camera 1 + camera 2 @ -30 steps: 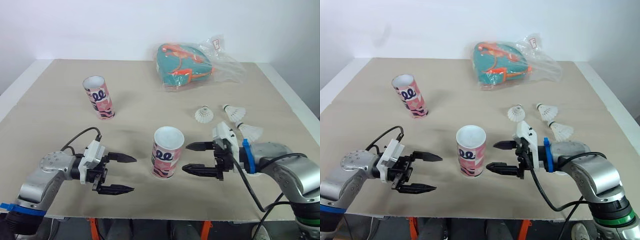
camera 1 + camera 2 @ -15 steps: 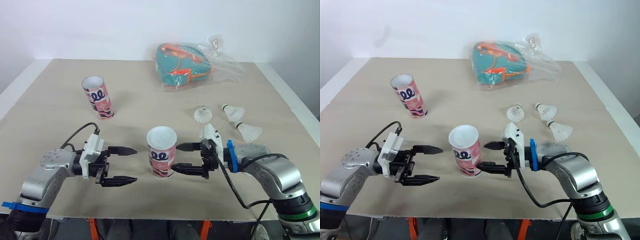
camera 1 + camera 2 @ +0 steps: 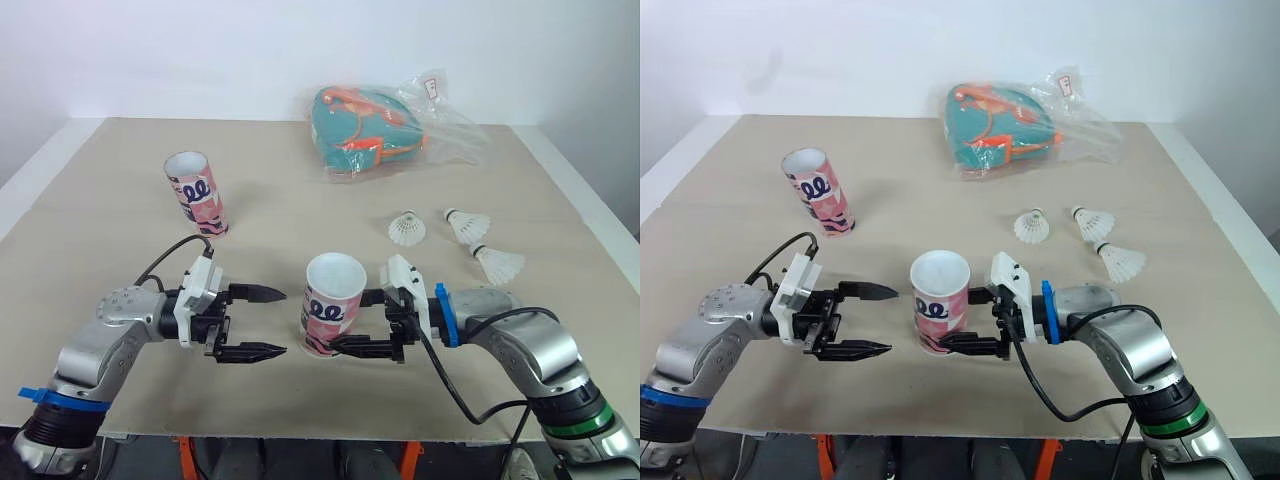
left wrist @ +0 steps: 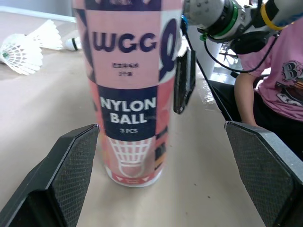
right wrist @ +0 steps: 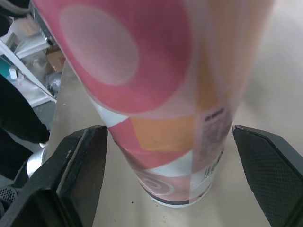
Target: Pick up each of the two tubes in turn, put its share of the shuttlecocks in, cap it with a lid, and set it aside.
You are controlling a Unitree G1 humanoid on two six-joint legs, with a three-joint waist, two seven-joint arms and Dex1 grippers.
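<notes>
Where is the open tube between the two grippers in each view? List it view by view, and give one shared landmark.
Left eye view: the tube stands centre front, between the left gripper and the right gripper.
Right eye view: same spot, just left of centre.
Left wrist view: close up, printed label facing the camera.
Right wrist view: close up between that gripper's open fingers.
Shared landmark: the right gripper around the tube.

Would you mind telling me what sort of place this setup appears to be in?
Probably an indoor robotics test bench: a plain board-topped table against a bare white wall, staged props such as the near tube and three shuttlecocks, and a person in a pink shirt nearby.
</notes>
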